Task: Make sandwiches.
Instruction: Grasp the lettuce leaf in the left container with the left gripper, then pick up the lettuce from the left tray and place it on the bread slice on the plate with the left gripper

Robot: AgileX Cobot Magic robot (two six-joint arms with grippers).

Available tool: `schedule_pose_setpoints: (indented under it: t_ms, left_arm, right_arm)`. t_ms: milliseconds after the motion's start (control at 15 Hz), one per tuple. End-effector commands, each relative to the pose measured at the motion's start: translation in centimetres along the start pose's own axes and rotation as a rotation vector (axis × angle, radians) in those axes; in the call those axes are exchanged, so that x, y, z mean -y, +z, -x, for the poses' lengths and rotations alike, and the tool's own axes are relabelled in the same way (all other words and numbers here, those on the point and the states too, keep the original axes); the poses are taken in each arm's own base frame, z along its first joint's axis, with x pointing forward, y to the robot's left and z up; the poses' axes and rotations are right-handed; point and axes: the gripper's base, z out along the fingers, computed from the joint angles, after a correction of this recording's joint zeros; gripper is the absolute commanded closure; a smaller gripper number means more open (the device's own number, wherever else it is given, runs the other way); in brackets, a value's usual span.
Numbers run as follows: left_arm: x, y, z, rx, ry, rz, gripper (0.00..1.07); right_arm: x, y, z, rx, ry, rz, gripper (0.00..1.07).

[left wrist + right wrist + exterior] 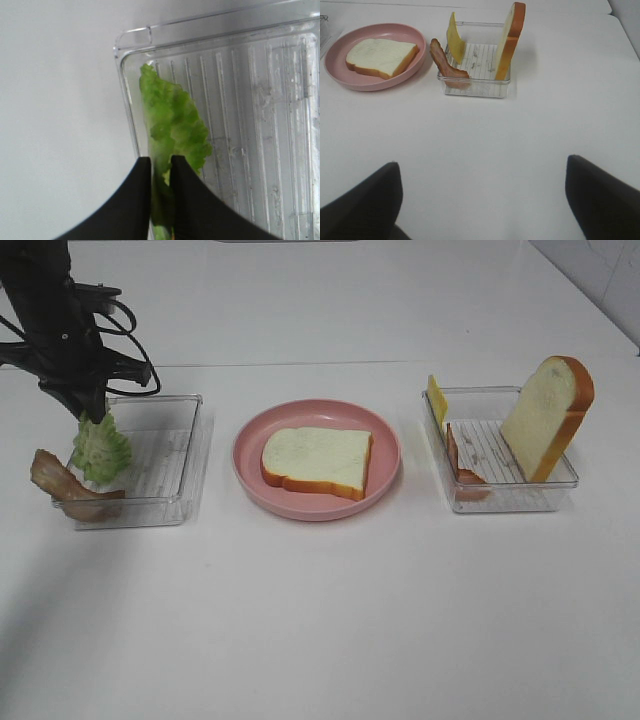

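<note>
The left fingers [125, 210] pinch lettuce [172, 120] beside the tray [200, 22] rim.

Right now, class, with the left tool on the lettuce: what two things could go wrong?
The left tool grips the lettuce leaf only at one end, so it may slip before reaching the bread slice on the plate. The bacon strip draped over the left tray's rim lies beside the leaf; lifting might knock it off.
</note>
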Motion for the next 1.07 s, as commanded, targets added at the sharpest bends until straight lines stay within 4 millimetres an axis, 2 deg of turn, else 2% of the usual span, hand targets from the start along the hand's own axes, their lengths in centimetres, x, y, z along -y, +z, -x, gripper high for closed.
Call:
schedule_pose_setpoints:
  t_ms: [67, 200, 400, 467, 600, 800, 933, 1067]
  left_arm:
    - [-0.2, 0.5, 0.0, -0.003, -0.009, 0.002, 1.07]
    - [-0.1, 0.0, 0.0, 0.002, -0.018, -0.012, 1.07]
    - [0.3, -2.1, 0.4, 0.05, -0.044, -0.069, 1.07]
    - [0.8, -3.9, 0.9, 0.096, -0.053, -0.131, 1.07]
    - [1.3, -5.7, 1.5, 0.152, -0.064, -0.202, 1.07]
    - [3.2, -8.6, 2.6, 0.236, -0.088, -0.429, 1.07]
    - [5.3, -9.5, 2.9, 0.272, -0.096, -0.638, 1.07]
    - [6.6, -9.8, 3.0, 0.288, -0.092, -0.7, 1.07]
  right_arm:
    - [0.0, 0.0, 0.0, 0.01, -0.004, -0.005, 0.24]
    - [0.0, 0.0, 0.0, 0.01, -0.004, -0.005, 0.24]
    - [0.0, 0.0, 0.0, 0.01, -0.004, -0.005, 0.24]
    - [0.0, 0.0, 0.0, 0.01, -0.004, -0.005, 0.24]
    - [0.0, 0.0, 0.0, 0.01, -0.004, -0.005, 0.24]
    - [0.0, 0.0, 0.0, 0.01, -0.004, -0.005, 0.24]
    - [0.0, 0.0, 0.0, 0.011, -0.004, -0.005, 0.24]
    - [0.0, 0.0, 0.0, 0.011, -0.003, -0.004, 0.24]
